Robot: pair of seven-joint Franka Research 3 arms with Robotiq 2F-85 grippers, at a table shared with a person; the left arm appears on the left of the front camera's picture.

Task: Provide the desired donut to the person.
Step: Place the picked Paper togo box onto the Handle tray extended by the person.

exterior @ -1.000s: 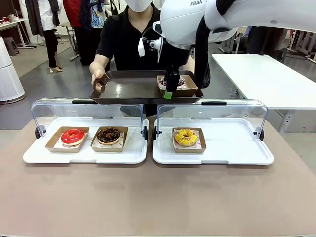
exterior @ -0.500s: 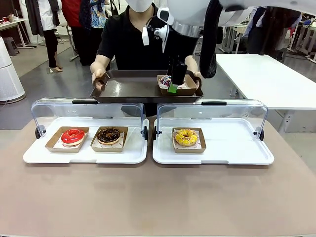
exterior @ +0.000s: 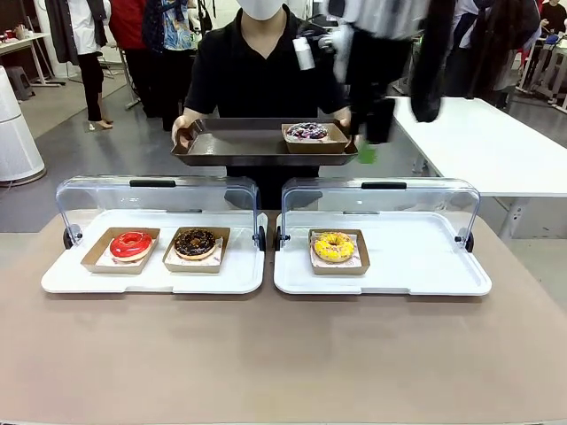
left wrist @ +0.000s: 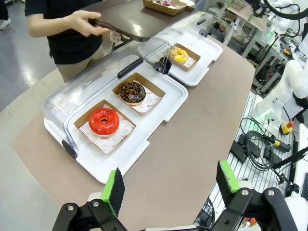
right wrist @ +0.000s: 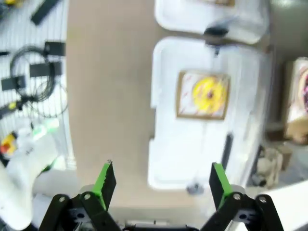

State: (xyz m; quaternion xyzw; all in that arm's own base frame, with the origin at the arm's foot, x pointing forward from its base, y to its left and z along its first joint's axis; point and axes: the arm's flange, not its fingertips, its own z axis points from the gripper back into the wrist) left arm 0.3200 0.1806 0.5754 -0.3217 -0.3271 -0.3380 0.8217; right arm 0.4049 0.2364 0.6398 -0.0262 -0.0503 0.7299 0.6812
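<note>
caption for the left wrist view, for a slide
Open left gripper facing red donut and chocolate donut in a case; person holds tray beyond

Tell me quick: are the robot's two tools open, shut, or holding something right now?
Left green-padded black tool: open, holding nothing.
Right green-padded black tool: open, holding nothing.

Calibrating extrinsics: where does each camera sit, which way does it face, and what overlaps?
Front: robot's side of the table, facing across at the person holding a serving tray; right arm blurred, upper right.
Left wrist: high off the table's end, looking obliquely down at both display cases; left gripper open at bottom.
Right wrist: overhead, looking down; right gripper open at bottom.
All three share the yellow donut.
</note>
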